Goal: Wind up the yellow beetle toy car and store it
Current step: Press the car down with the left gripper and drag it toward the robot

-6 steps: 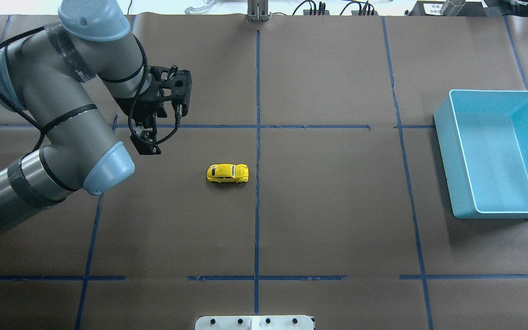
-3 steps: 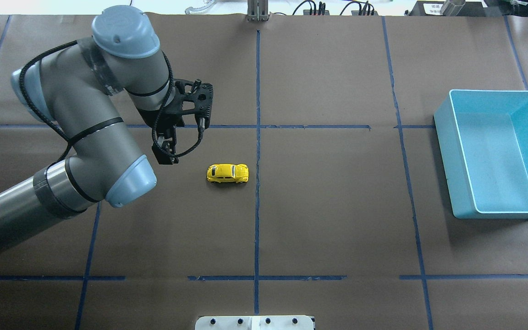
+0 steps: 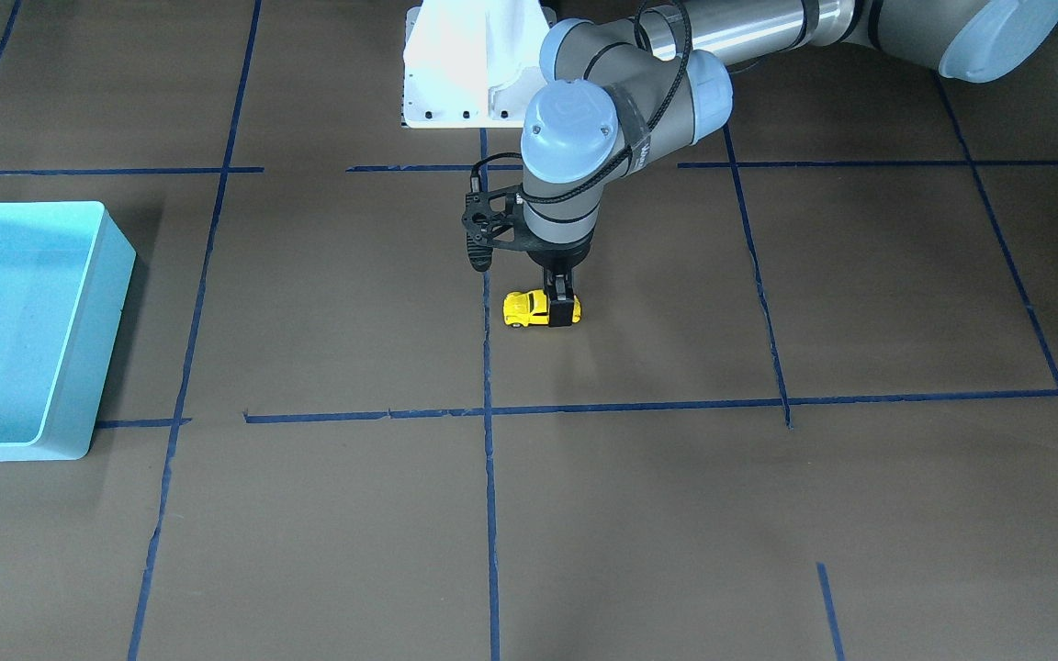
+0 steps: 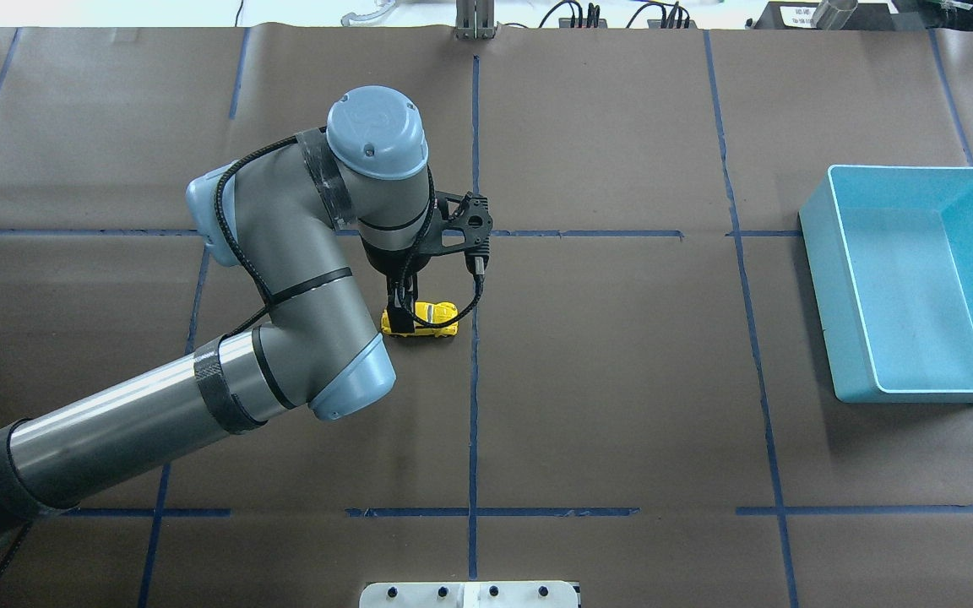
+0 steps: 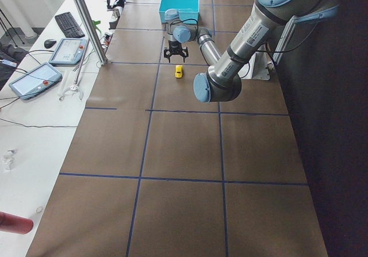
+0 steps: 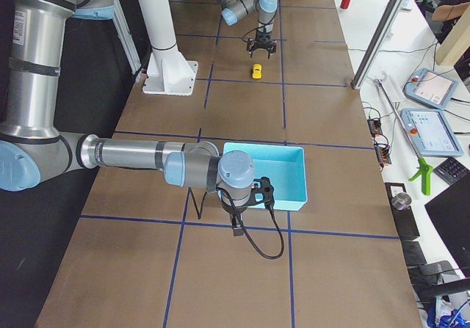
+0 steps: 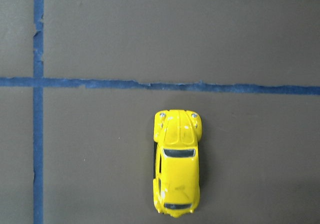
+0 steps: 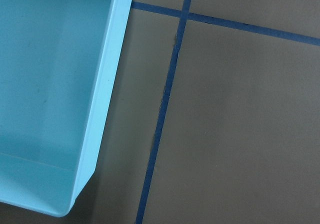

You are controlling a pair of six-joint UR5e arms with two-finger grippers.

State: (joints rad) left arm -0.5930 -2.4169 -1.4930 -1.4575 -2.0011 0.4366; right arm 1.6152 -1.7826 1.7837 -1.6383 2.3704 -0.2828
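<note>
The yellow beetle toy car (image 4: 434, 319) stands on its wheels on the brown table near the centre, and also shows in the front view (image 3: 523, 308) and in the left wrist view (image 7: 176, 169). My left gripper (image 4: 400, 318) points straight down over the car's rear end. It looks open, with its fingers still above the car (image 3: 564, 310). The light blue bin (image 4: 820, 287) stands empty at the far right. My right gripper (image 6: 239, 229) hangs beside the bin's outer corner; I cannot tell whether it is open or shut.
Blue tape lines (image 4: 475, 253) cross the table, one just right of the car. A white base plate (image 4: 470, 594) sits at the near edge. The bin's wall (image 8: 105, 98) fills the left of the right wrist view.
My left arm has swung to the right and down, bringing its gripper from well left of the car to over the car's rear end. The car and bin have not moved.
</note>
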